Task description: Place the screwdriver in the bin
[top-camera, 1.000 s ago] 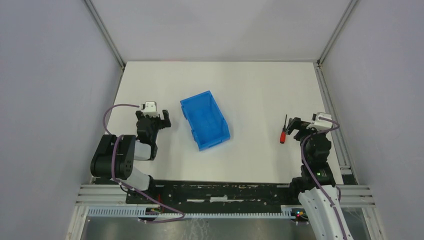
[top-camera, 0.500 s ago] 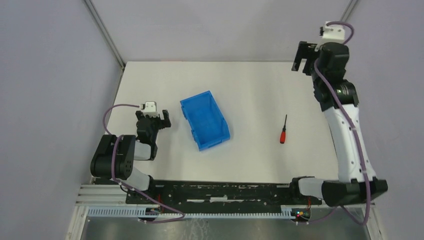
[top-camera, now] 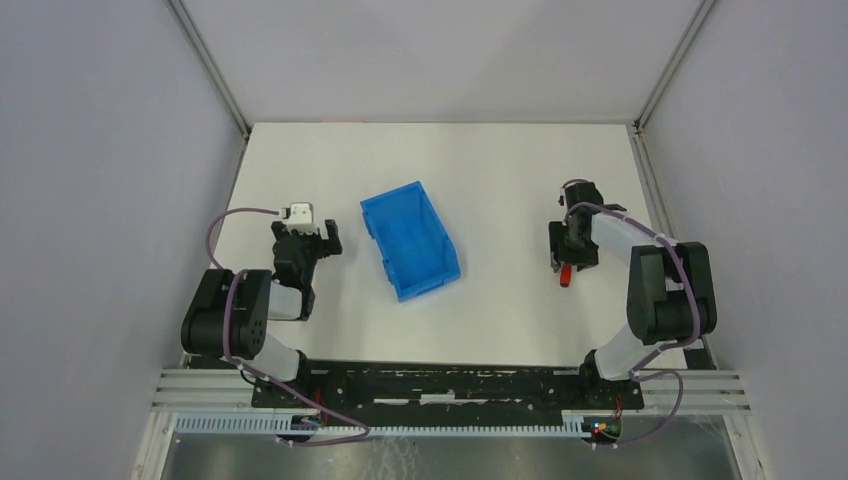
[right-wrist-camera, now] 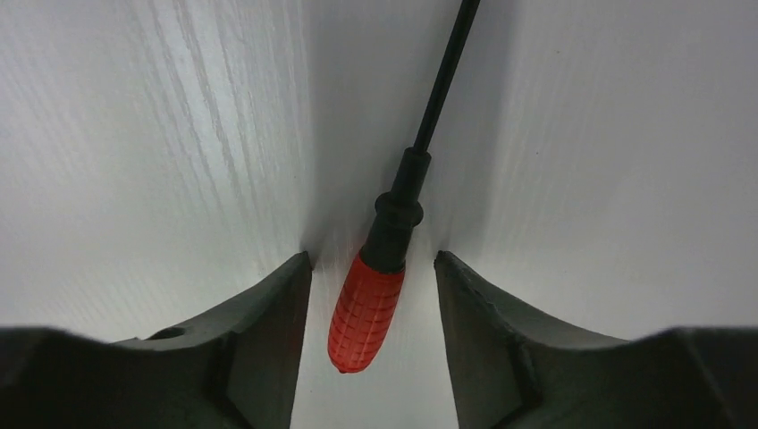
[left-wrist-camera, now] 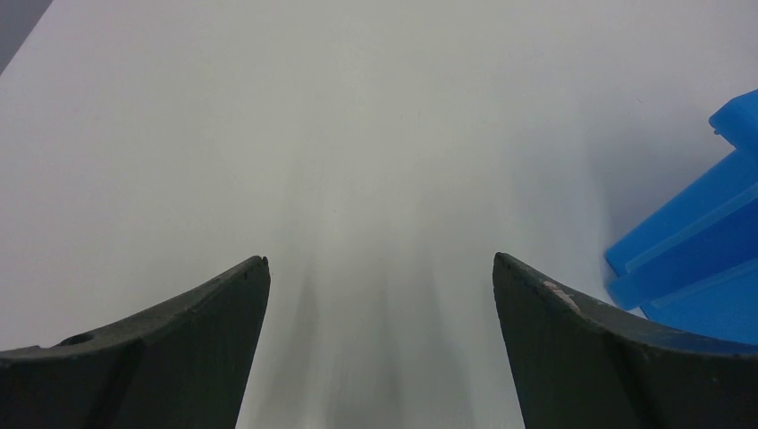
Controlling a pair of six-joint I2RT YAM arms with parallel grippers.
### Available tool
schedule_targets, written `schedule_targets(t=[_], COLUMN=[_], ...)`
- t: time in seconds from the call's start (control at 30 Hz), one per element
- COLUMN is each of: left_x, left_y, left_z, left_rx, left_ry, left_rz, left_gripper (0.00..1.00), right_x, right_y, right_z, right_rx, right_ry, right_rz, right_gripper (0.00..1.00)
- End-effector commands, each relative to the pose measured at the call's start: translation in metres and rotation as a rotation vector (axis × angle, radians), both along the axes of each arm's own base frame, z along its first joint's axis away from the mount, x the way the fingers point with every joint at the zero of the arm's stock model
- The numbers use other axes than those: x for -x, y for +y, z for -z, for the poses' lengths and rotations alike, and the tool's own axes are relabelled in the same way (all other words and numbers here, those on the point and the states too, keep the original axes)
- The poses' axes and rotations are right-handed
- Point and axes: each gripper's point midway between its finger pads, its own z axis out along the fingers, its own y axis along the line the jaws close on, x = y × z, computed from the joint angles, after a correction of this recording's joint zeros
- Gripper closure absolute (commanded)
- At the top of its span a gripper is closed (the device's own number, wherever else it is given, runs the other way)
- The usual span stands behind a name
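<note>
Down from its high reach at the rear, the right gripper (right-wrist-camera: 372,257) now straddles the screwdriver (right-wrist-camera: 366,311) at its red handle, jaws apart, not gripping. It lies flat on the table (top-camera: 480,170) at 3 o'clock from the bin (top-camera: 428,280); the left gripper (left-wrist-camera: 380,268) rests released at 9 o'clock.

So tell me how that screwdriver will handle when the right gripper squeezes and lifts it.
The screwdriver looks rigid and probably light. Its round handle could roll if nudged sideways, though its ribbing should resist slipping. The long shaft may tilt it down.
</note>
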Motion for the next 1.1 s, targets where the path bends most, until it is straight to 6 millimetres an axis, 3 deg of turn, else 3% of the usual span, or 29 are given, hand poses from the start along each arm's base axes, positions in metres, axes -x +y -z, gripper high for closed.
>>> schedule_targets(t=[0.0, 0.1, 0.17, 0.37, 0.47, 0.53, 0.63, 0.73, 0.93, 1.0, 1.07], left_x=[-0.008, -0.008, -0.008, -0.008, -0.008, -0.008, -0.008, -0.008, -0.008, -0.008, -0.008], left_y=[0.002, 0.002, 0.002, 0.002, 0.002, 0.002, 0.002, 0.002, 0.002, 0.002, 0.002], left_z=[-0.016, -0.016, -0.016, -0.016, -0.016, -0.016, -0.016, -0.016, -0.016, -0.016, -0.016], left_rx=[0.018, 0.018, 0.018, 0.018, 0.018, 0.018, 0.018, 0.018, 0.018, 0.018, 0.018], left_ry=[-0.061, -0.061, -0.061, -0.061, -0.060, -0.061, -0.061, -0.061, -0.061, -0.061, -0.061], left_rz=[-0.009, -0.009, -0.008, -0.009, -0.009, -0.009, -0.009, -0.009, -0.009, -0.009, -0.009], left_gripper=[0.00, 0.00, 0.00, 0.00, 0.00, 0.00, 0.00, 0.00, 0.00, 0.00, 0.00], right_x=[-0.011, -0.005, -0.010, -0.034, -0.047, -0.053, -0.058, -0.066, -0.063, -0.058, -0.056], right_y=[-0.002, -0.004, -0.005, -0.007, -0.005, 0.001, 0.019, 0.061, 0.231, 0.277, 0.313], right_z=[0.016, 0.018, 0.000, -0.121, -0.176, -0.203, -0.222, -0.237, -0.259, -0.255, -0.239], right_rx=[-0.004, -0.001, 0.005, 0.026, 0.017, -0.021, -0.072, -0.106, -0.280, -0.298, -0.286], right_ry=[-0.059, -0.031, -0.045, -0.100, -0.207, -0.297, -0.363, -0.431, -0.544, -0.547, -0.521], right_rz=[0.034, 0.034, 0.025, -0.045, -0.032, -0.018, -0.037, -0.092, -0.373, -0.459, -0.532], right_gripper=[0.49, 0.83, 1.00, 1.00, 1.00, 1.00, 1.00, 1.00, 1.00, 1.00, 1.00])
